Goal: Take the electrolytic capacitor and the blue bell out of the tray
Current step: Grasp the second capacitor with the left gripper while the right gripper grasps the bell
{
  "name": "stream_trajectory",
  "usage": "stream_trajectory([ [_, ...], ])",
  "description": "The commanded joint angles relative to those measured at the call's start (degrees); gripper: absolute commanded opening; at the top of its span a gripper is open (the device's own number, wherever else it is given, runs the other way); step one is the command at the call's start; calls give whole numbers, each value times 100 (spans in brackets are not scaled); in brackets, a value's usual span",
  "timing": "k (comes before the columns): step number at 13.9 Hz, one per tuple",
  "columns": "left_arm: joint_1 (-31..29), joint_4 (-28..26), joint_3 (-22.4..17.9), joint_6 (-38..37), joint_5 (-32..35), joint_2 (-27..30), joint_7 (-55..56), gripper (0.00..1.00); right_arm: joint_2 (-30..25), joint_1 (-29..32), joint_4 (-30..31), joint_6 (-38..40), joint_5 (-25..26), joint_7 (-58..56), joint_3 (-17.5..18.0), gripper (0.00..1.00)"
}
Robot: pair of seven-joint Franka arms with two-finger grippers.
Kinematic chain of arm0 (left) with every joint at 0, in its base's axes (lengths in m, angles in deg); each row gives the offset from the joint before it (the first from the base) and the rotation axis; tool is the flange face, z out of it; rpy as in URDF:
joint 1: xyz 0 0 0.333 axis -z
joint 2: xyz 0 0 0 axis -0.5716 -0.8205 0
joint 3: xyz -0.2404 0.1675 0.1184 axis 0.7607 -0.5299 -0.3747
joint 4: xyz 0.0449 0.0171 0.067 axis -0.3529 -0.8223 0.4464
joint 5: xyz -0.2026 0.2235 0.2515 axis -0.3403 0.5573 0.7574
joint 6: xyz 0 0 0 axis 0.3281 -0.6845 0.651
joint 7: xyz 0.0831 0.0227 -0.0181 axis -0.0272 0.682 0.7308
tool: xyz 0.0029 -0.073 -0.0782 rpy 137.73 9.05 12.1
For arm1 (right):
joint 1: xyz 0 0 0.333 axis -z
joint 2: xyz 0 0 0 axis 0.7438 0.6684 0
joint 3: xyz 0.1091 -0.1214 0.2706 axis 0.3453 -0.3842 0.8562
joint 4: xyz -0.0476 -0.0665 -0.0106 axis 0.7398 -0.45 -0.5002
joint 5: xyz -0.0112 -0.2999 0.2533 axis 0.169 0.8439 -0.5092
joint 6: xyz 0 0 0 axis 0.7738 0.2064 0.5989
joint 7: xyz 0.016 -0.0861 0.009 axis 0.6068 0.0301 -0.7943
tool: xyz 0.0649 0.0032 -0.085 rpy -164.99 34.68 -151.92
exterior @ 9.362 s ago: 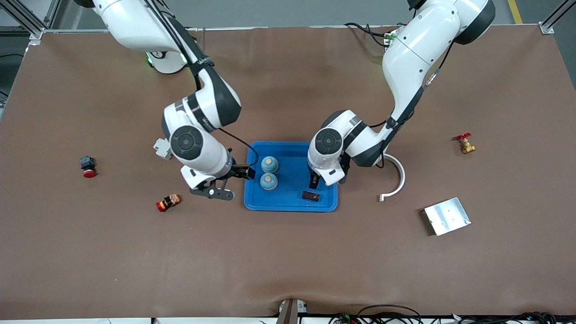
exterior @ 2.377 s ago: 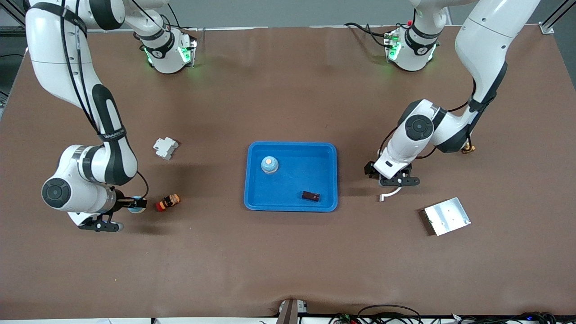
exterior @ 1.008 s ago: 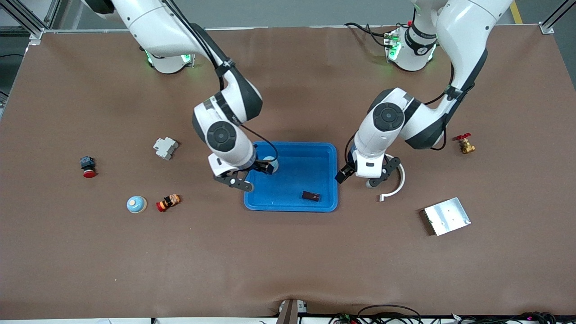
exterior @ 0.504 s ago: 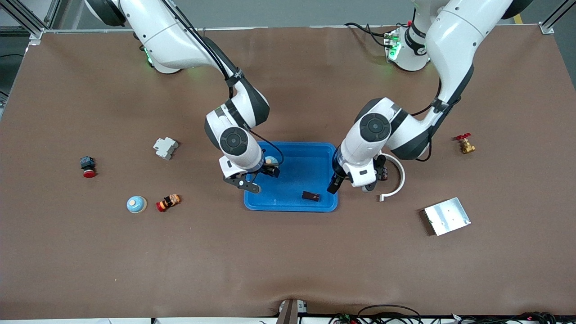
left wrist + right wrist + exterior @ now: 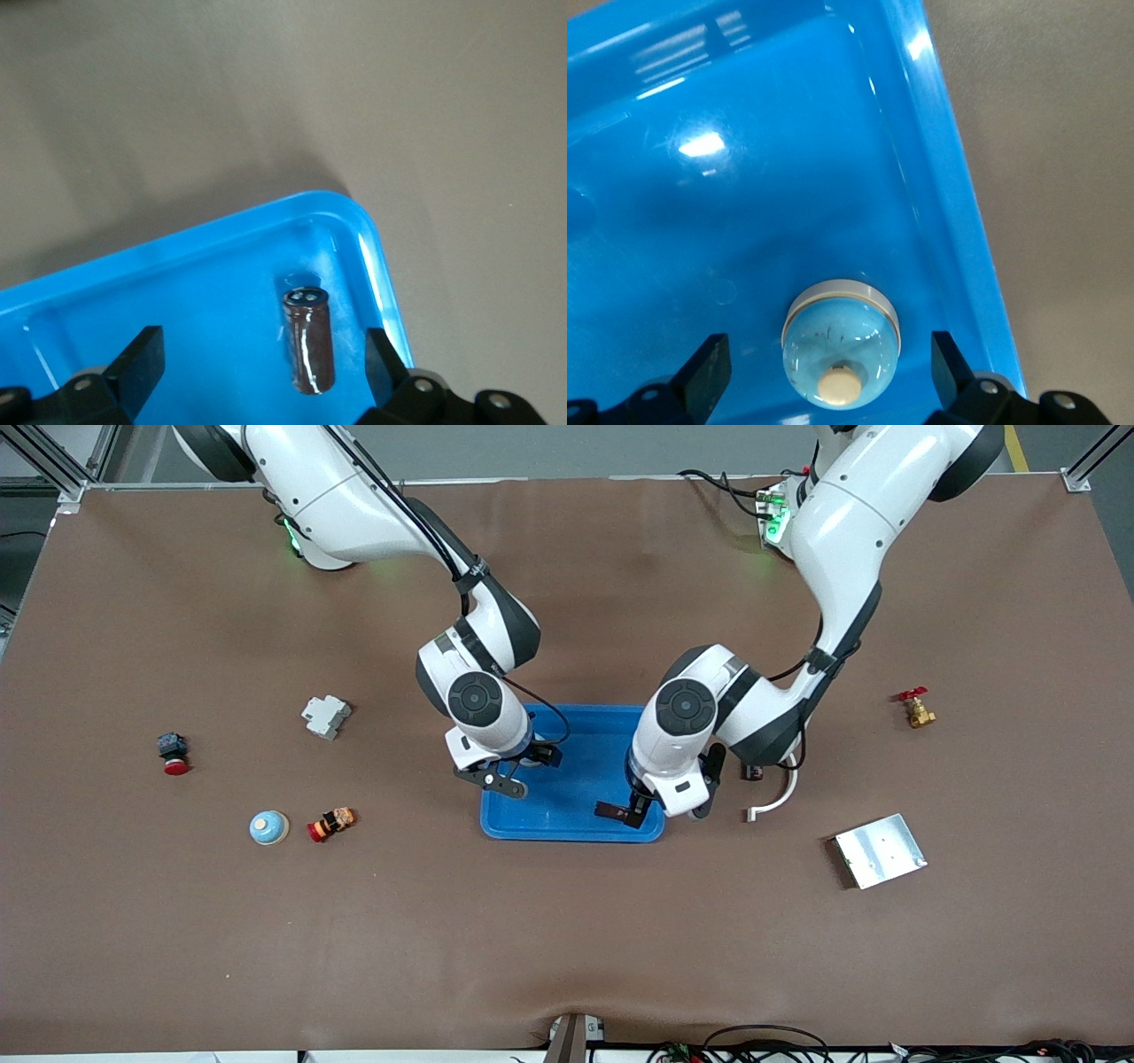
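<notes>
a: where is the capacitor [image 5: 308, 338]?

b: it lies on its side in the blue tray [image 5: 576, 828], in the corner nearest the front camera toward the left arm's end. the left end effector [image 5: 261, 367] is over it, fingers [image 5: 140, 363] spread, the capacitor between them but not pinched.

a: and the bell [image 5: 840, 341]?

b: upright in the same tray, by the wall toward the right arm's end. the right end effector [image 5: 828, 367] is above it, fingers spread to either side, not touching.

a: anything else on the desk [image 5: 567, 939]?

b: a second bell [image 5: 267, 826] sits on the bare desk toward the right arm's end, beside a small red and orange part [image 5: 330, 823].
</notes>
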Motion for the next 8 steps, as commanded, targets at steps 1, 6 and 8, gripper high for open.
stream_trajectory([
  [1, 96, 507, -62, -196, -104, -273, 29, 100, 119, 48, -106, 36, 139, 135, 85, 100],
  [6, 377, 824, -245, -188, -104, -598, 20, 100, 199, 22, -106, 18, 156, 135, 85, 100],
  [8, 413, 894, -246, -161, -104, -712, 29, 100, 216, 22, -106, 18, 156, 134, 85, 100],
])
